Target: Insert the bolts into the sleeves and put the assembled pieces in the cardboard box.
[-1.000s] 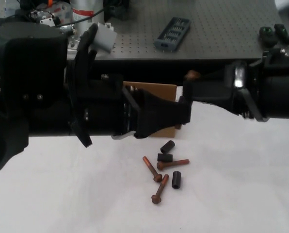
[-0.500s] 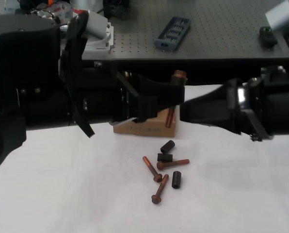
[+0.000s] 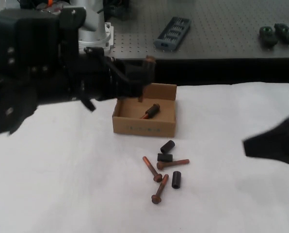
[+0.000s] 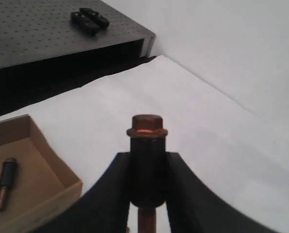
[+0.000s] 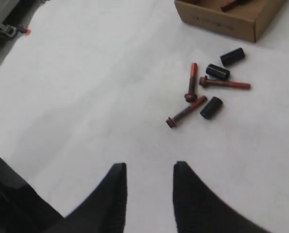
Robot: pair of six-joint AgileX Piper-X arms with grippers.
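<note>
Near the far side of the cardboard box (image 3: 144, 129), raised off the cloth, my left gripper (image 4: 148, 162) pinched a black sleeve (image 4: 147, 179) with a copper bolt (image 4: 147, 125) through it, the head standing out of the sleeve. One assembled piece (image 3: 151, 111) lay inside the box. On the white cloth (image 3: 62, 184), just in front of the box, lay three loose bolts (image 3: 152, 168) and three loose sleeves (image 3: 176, 179), close together. My right gripper (image 5: 147, 177) hung spread and empty over the cloth.
</note>
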